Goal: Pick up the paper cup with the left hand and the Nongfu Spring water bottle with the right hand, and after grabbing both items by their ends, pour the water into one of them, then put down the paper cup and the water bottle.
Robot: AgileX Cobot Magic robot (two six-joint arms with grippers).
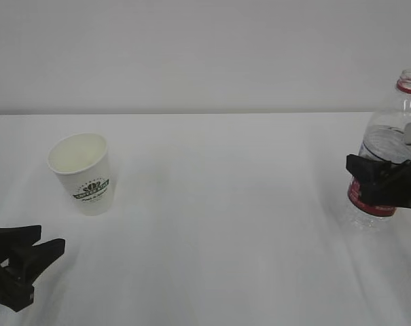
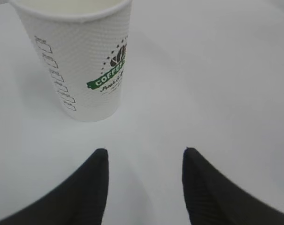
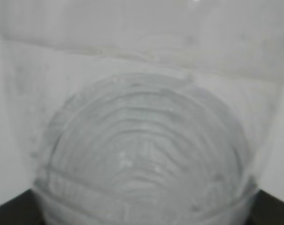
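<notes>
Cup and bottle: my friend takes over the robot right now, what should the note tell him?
Left gripper: open, empty, just short of the paper cup, which stands upright on the table.
Right gripper: jaws around the water bottle at its label; bottle upright, uncapped, at the table's right edge.
Done: bottle reached.
Left: grab the cup, lift both, pour, set both down.

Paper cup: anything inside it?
The paper cup stands upright on the table. Exterior view shows only its cream upper inner wall, with nothing visible there. The bottom is hidden by the near rim, so water there cannot be ruled out.
</notes>
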